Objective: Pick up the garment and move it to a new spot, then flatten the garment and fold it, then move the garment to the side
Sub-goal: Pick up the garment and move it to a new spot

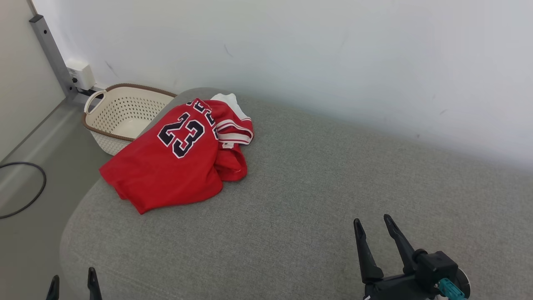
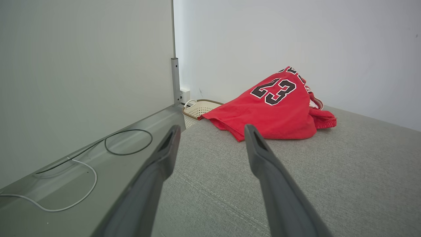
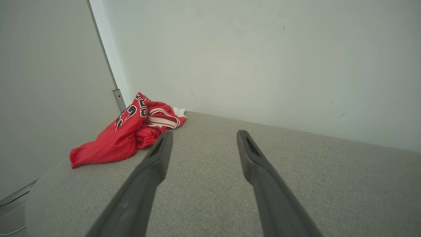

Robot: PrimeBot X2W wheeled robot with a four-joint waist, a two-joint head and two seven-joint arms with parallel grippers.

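**A:** Where's the left gripper (image 1: 72, 273)?
**B:** Low at the cushion's (image 1: 312, 196) near edge, fingers spread, empty. It's moving slowly.
**A:** And the garment (image 1: 175, 166)?
**B:** It's crumpled at the far left corner beside the basket (image 1: 120, 112), not yet picked up.
**A:** The right gripper (image 1: 372, 218)?
**B:** Also spread and empty, well apart from the garment, probably poised to reach.

The right claw (image 1: 372, 221) hangs low over the near right part of the grey upholstered seat (image 1: 291, 187). Its two long dark fingers (image 1: 364, 254) are spread wide, point away from the robot and hold nothing. Behind them sits the black wrist block (image 1: 433, 266) with a teal fitting (image 1: 449, 287). The left claw (image 1: 73, 287) straddles the seat's near left edge, its jaws just as wide apart and empty.
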